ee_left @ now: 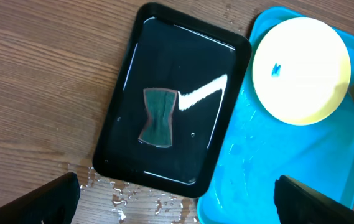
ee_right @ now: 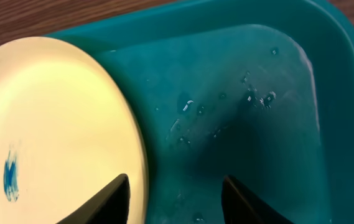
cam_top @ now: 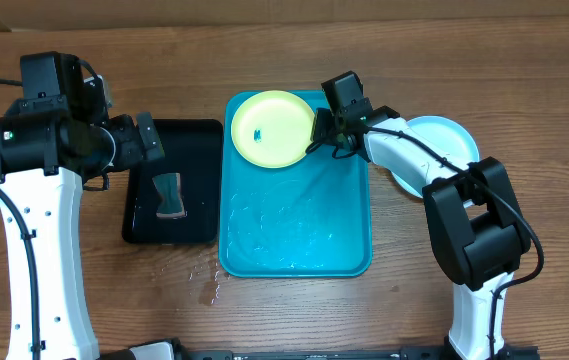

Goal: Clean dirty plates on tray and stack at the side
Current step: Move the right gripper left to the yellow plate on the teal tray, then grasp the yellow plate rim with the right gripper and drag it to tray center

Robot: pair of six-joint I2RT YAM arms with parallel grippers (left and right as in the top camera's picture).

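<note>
A pale yellow-green plate [cam_top: 272, 128] with a small blue smudge lies in the far-left corner of the cyan tray [cam_top: 294, 230]. My right gripper [cam_top: 316, 140] is at the plate's right rim. In the right wrist view its jaws [ee_right: 175, 186] stand apart, the left finger over the plate [ee_right: 52, 124] and the right finger over the wet tray floor [ee_right: 257, 93], with the rim between them. A light cyan plate [cam_top: 444, 140] rests on the table right of the tray, partly hidden by the right arm. My left gripper [cam_top: 149, 140] hovers open over the black tray.
A black tray [cam_top: 199, 140] left of the cyan one holds water and a dark green sponge [cam_top: 169, 195], also seen in the left wrist view [ee_left: 158, 117]. Water drops [cam_top: 207, 285] lie on the wooden table by the trays' front corners.
</note>
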